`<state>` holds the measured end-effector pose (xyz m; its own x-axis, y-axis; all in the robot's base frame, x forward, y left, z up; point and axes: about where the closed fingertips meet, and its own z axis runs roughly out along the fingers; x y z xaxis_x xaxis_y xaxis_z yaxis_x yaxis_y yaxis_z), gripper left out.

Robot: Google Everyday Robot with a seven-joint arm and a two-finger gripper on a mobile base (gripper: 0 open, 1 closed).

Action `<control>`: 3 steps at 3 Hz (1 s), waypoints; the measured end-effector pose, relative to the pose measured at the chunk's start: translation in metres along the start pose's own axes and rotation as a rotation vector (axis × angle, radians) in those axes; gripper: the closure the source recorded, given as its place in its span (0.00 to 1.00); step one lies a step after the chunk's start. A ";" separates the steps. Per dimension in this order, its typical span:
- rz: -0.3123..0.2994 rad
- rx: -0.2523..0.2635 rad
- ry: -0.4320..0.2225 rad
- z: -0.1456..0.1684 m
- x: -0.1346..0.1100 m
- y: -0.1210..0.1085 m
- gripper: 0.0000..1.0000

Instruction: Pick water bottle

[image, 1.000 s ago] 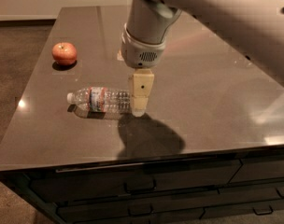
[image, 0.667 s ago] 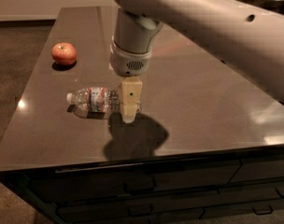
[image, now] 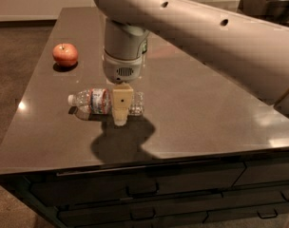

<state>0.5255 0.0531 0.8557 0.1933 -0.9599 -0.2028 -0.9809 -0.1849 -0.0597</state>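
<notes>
The tool [image: 120, 117] sits low across the middle of the water bottle [image: 96, 102] lying sideways on the table [image: 206, 108], apple [image: 65, 54] well apart; whether it grips, I cannot tell.

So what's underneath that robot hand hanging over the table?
A water bottle lies on its side on the table, white cap pointing left. The gripper hangs in front of its middle, hiding that stretch; only the label end and the base show.

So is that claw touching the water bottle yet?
Cannot tell. In the camera view the gripper hangs in front of the lying water bottle, hiding any contact or gap.
</notes>
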 end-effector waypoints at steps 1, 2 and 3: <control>0.019 -0.012 0.020 0.000 -0.002 -0.002 0.41; 0.043 0.001 0.024 -0.020 0.005 -0.010 0.73; 0.054 0.030 0.005 -0.044 0.012 -0.018 0.96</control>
<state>0.5447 0.0358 0.8974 0.1401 -0.9694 -0.2015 -0.9888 -0.1265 -0.0786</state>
